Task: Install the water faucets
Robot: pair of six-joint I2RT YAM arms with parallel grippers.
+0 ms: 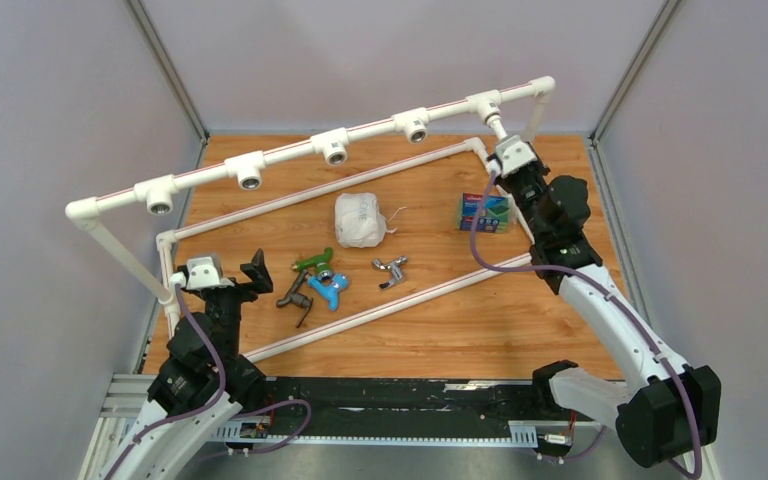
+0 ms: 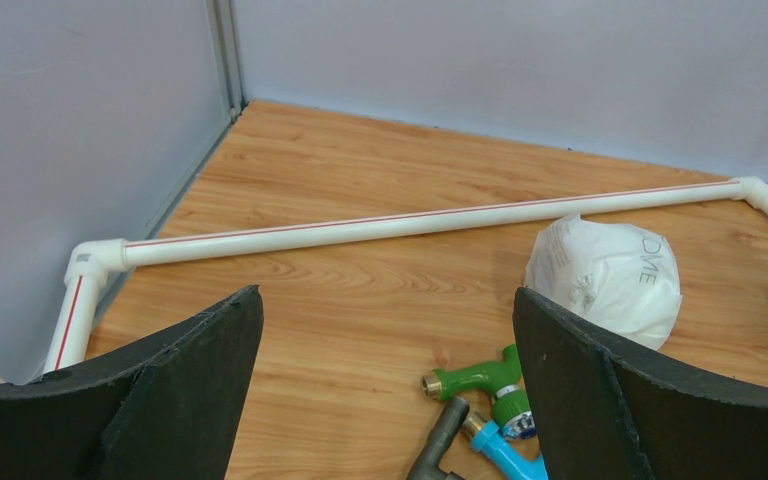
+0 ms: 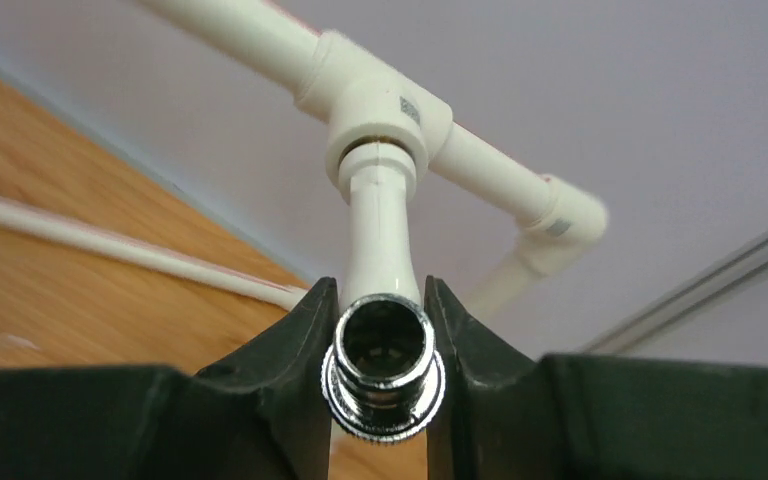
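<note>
A white faucet (image 1: 496,125) hangs from the rightmost tee of the raised white pipe rail (image 1: 335,147). My right gripper (image 1: 501,150) is shut on it. In the right wrist view its fingers (image 3: 310,330) press both sides of the faucet's chrome threaded end (image 3: 383,365), and the white body (image 3: 380,230) runs up into the tee (image 3: 385,120). The green faucet (image 1: 312,262), blue faucet (image 1: 328,288), dark grey faucet (image 1: 296,297) and chrome faucet (image 1: 391,270) lie on the table. My left gripper (image 1: 250,278) hovers open just left of them, holding nothing (image 2: 387,292).
A white crumpled bag (image 1: 360,218) and a green and blue box (image 1: 486,212) lie on the wooden table. A low white pipe frame (image 1: 330,190) runs across the tabletop. Four other tees on the rail stand open. Grey walls close in on three sides.
</note>
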